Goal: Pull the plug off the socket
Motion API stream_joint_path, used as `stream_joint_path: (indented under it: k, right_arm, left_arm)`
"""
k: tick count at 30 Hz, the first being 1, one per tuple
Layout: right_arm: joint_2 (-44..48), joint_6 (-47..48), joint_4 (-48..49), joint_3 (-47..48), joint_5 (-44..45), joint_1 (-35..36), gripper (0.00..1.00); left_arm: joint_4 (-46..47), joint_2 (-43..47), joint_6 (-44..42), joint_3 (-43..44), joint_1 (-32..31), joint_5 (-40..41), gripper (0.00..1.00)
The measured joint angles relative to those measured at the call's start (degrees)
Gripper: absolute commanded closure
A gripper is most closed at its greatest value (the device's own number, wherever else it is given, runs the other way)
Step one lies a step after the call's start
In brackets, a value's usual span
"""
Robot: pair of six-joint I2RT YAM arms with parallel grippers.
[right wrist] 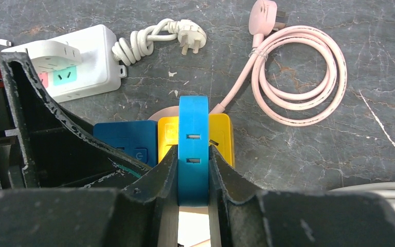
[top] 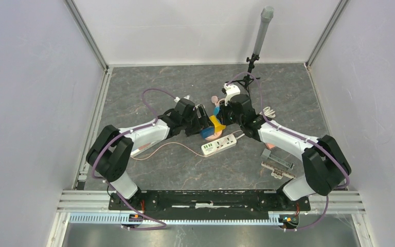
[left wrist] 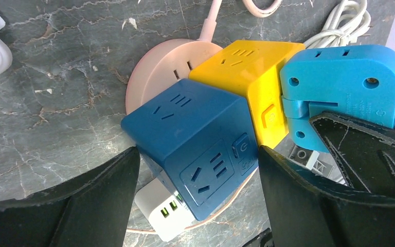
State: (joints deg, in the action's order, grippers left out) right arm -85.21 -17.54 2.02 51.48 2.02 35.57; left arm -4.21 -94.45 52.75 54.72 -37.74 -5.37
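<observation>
A light blue flat plug (right wrist: 193, 149) sits in a yellow cube socket (right wrist: 220, 135). My right gripper (right wrist: 193, 152) is shut on this plug, one finger on each flat side. Beside the yellow cube (left wrist: 247, 72) stands a dark blue cube socket (left wrist: 195, 134), both over a round pink socket (left wrist: 154, 72). My left gripper (left wrist: 198, 152) is closing on the dark blue cube, its fingers (left wrist: 97, 200) at both sides. In the top view the left gripper (top: 204, 119) and right gripper (top: 221, 114) meet at mid-table over the yellow cube (top: 216, 122).
A white power strip (top: 218, 144) lies just in front of the cubes. Another white strip (right wrist: 82, 62), a white coiled cord (right wrist: 159, 36) and a pink coiled cable (right wrist: 298, 72) lie behind. The front strip's end with USB ports sits near the blue cube. A tripod (top: 252, 64) stands behind.
</observation>
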Motion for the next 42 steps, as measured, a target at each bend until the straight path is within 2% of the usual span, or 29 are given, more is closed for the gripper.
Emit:
stream_joint_path:
  k: [10,19,30,38,42]
  right_arm:
    - [0.02,-1.75,-0.44,0.17,-0.68,-0.57,1.00]
    - [-0.02,-4.85,-0.42,0.17,-5.03,-2.56,1.00]
    - [0.46,-8.94,0.94,-1.05,-6.25,-3.67,1.00]
    - [2.84,-11.72,0.17,-1.97,-6.14,-4.59,1.00]
    - [6.95,-13.88,2.82,-1.90,-9.66,-3.85,1.00]
  left_arm:
    - [0.09,-0.07,-0.33,0.09,-0.81,2.23,0.16]
    - [0.09,-0.07,-0.55,0.09,-1.01,2.78,0.15]
    - [0.81,-0.17,-1.07,-0.22,-1.01,2.75,0.15]
    - [2.82,-1.07,-2.10,-0.24,-1.05,2.27,0.16]
    - [3.72,-1.44,-2.19,-0.22,-1.05,2.43,0.17]
